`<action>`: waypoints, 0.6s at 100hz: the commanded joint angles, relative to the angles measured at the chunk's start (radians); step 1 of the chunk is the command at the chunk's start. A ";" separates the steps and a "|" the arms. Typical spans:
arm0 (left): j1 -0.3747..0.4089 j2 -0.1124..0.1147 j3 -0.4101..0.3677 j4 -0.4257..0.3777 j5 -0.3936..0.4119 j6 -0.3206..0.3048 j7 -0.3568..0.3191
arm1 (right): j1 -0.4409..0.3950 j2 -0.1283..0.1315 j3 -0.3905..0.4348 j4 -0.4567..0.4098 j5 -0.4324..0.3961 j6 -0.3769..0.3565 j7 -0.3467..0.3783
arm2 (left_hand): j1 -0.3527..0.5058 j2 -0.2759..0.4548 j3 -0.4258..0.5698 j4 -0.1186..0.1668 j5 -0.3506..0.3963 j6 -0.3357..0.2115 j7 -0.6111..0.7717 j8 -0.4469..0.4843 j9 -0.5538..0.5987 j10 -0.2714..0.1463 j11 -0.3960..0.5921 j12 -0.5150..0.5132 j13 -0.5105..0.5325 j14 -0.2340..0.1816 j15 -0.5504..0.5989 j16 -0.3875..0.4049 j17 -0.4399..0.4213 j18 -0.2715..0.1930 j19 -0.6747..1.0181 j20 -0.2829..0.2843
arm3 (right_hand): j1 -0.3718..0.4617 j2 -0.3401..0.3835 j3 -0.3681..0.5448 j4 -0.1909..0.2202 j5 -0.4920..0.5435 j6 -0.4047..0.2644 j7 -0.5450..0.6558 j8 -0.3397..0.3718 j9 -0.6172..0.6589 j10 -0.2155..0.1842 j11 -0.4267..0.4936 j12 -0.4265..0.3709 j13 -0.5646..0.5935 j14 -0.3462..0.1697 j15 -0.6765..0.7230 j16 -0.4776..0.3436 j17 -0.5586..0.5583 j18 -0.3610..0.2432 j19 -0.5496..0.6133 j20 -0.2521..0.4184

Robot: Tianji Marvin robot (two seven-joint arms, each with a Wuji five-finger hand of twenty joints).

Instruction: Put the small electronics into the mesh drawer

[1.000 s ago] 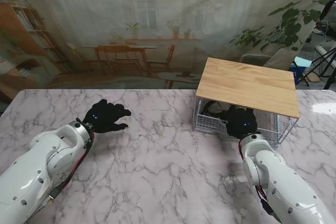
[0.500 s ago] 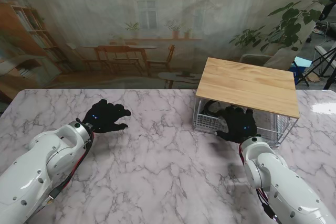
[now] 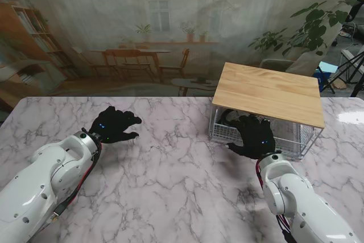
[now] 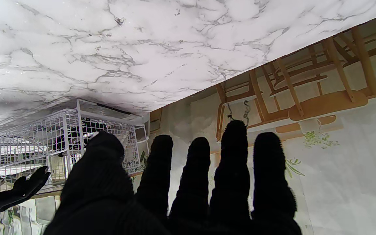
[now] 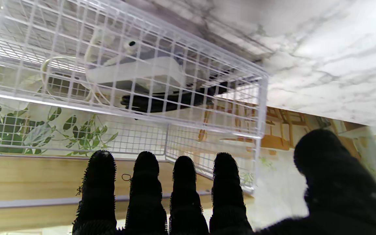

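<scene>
While both hands hover bare:
Counter (image 3: 170, 169): marble, carrying the mesh drawer (image 3: 224, 134).
Mesh drawer: under a wooden top (image 3: 267, 92).
Electronics (image 5: 135, 73): white and black pieces inside the drawer.
Right hand (image 3: 253, 136): at the drawer's front, fingers spread, holding nothing.
Left hand (image 3: 114, 124): well apart from the drawer, fingers wide, holding nothing.

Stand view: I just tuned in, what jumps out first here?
The white mesh drawer under a wooden top, far right on the marble table, with white and dark items inside. The black-gloved right hand sits open at its front; the left hand hovers open, far left.
</scene>
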 commanded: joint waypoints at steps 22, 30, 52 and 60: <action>0.026 -0.020 -0.019 -0.049 -0.071 0.019 -0.001 | -0.199 -0.019 0.063 -0.269 0.072 -0.022 0.074 | -0.023 0.057 -0.020 0.012 0.015 0.018 0.003 -0.001 -0.104 0.033 -0.039 -0.019 -0.142 0.014 -0.086 -0.030 -0.093 -0.010 -0.076 -0.018 | 0.004 0.014 -0.013 0.029 0.156 0.010 0.027 0.045 0.111 0.047 0.047 0.020 0.098 0.040 0.050 0.059 0.043 0.046 0.048 0.035; 0.042 -0.030 -0.032 -0.081 -0.128 0.021 -0.002 | -0.248 -0.028 0.080 -0.354 0.142 -0.033 0.081 | -0.020 0.057 -0.019 0.012 0.019 0.018 0.001 -0.002 -0.099 0.032 -0.039 -0.019 -0.155 0.016 -0.092 -0.035 -0.109 -0.005 -0.091 -0.023 | 0.012 0.020 -0.035 0.030 0.199 0.010 0.011 0.052 0.157 0.048 0.038 0.020 0.130 0.048 0.069 0.081 0.063 0.053 0.071 0.053; 0.109 -0.069 -0.047 -0.189 -0.347 0.052 0.029 | -0.217 -0.063 0.051 -0.416 0.353 -0.152 -0.021 | -0.015 0.056 -0.019 0.009 0.006 0.022 -0.029 -0.016 -0.107 0.021 -0.119 -0.094 -0.215 0.022 -0.178 -0.132 -0.177 -0.011 -0.237 -0.092 | 0.023 0.031 -0.079 0.036 0.234 -0.030 -0.025 0.059 0.210 -0.001 -0.034 -0.001 0.135 0.017 0.012 0.067 0.058 0.050 0.038 0.044; 0.141 -0.084 -0.044 -0.213 -0.431 0.062 0.053 | -0.158 -0.074 0.013 -0.373 0.402 -0.190 -0.062 | -0.012 0.057 -0.021 0.007 -0.046 0.016 -0.083 -0.048 -0.133 0.026 -0.155 -0.154 -0.216 0.029 -0.187 -0.169 -0.165 -0.041 -0.247 -0.099 | 0.018 0.035 -0.085 0.037 0.213 -0.045 -0.033 0.057 0.207 -0.024 -0.050 -0.006 0.130 0.002 -0.005 0.059 0.058 0.046 0.032 0.040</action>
